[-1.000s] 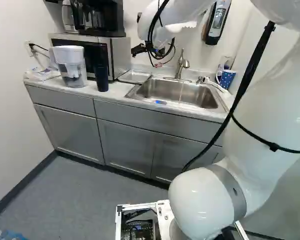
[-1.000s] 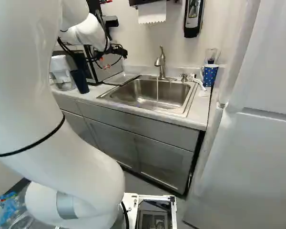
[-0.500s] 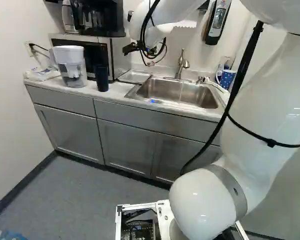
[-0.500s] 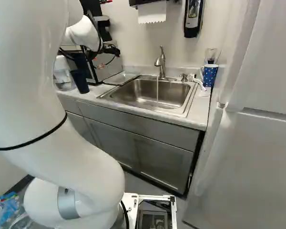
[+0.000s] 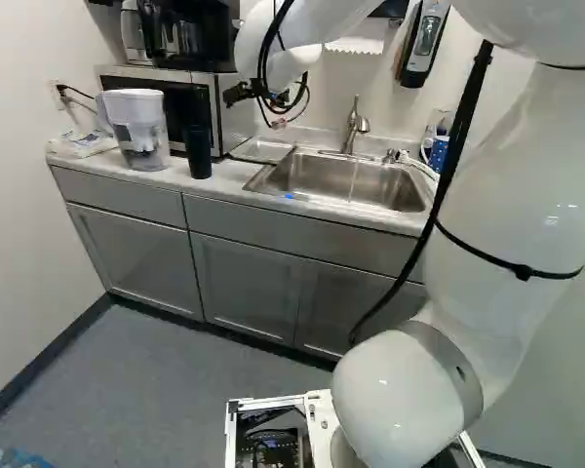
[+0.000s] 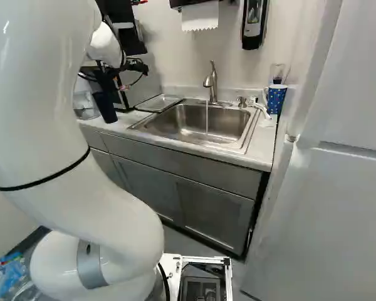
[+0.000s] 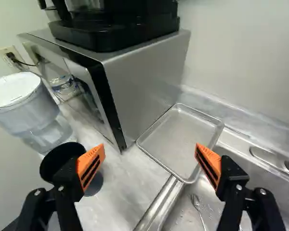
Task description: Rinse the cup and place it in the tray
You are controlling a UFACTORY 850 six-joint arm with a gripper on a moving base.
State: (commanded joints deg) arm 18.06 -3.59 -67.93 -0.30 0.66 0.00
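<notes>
My gripper (image 5: 240, 94) hangs above the counter in front of the microwave in the left base view. In the wrist view the gripper (image 7: 150, 162) stands wide open, with nothing held between its orange pads. The dark cup (image 5: 197, 153) is upright on the counter beside the pitcher; from the wrist its open mouth (image 7: 62, 160) shows outside the gap, partly behind one finger. A shallow metal tray (image 7: 180, 137) lies flat and empty between microwave and sink, ahead of the gripper. Water runs from the faucet (image 6: 210, 81) into the sink (image 6: 194, 122).
The microwave (image 7: 147, 82) carries a black coffee machine (image 7: 115, 24). A water pitcher (image 5: 136, 127) stands left of the cup in the left base view. A dotted blue mug (image 6: 276, 98) is right of the sink. A spoon (image 7: 196, 203) lies in the sink. A white refrigerator (image 6: 326, 207) stands at the right.
The arm has swung leftward in the left base view, carrying the open gripper away from the sink, toward the microwave and cup side. The base, cup and tray have stayed put.
</notes>
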